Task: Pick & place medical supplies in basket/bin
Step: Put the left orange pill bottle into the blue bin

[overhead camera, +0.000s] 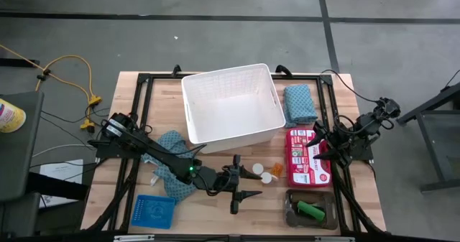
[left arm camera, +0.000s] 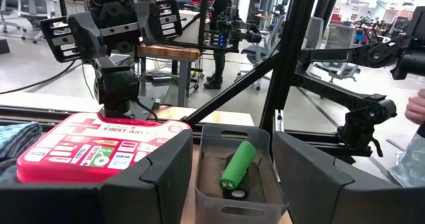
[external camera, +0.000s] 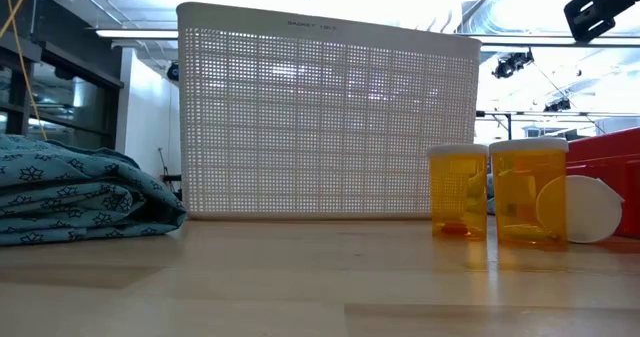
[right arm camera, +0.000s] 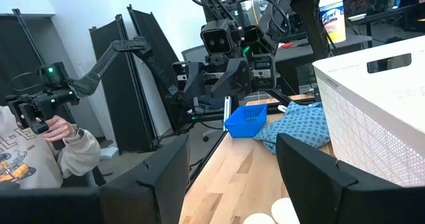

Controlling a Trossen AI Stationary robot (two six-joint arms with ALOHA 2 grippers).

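The white lattice basket (overhead camera: 230,102) stands at the table's far middle. One teal cloth (overhead camera: 298,103) lies to its right, another (overhead camera: 172,163) under my left arm. Two orange pill bottles (external camera: 458,192) and white caps (overhead camera: 257,169) stand near the table's middle. A green roll (left arm camera: 238,165) lies in the grey tray (overhead camera: 309,210) at the near right. My left gripper (overhead camera: 244,199) hangs open above the table, pointing level toward that tray. My right gripper (overhead camera: 317,144) stands open over the red first aid kit (overhead camera: 307,159), clear of it.
A blue mesh tray (overhead camera: 154,211) sits at the near left corner. The black frame (overhead camera: 144,80) borders the table. A person's hand (right arm camera: 63,127) shows beyond the table's near side. Bare wood lies between the caps and the near edge.
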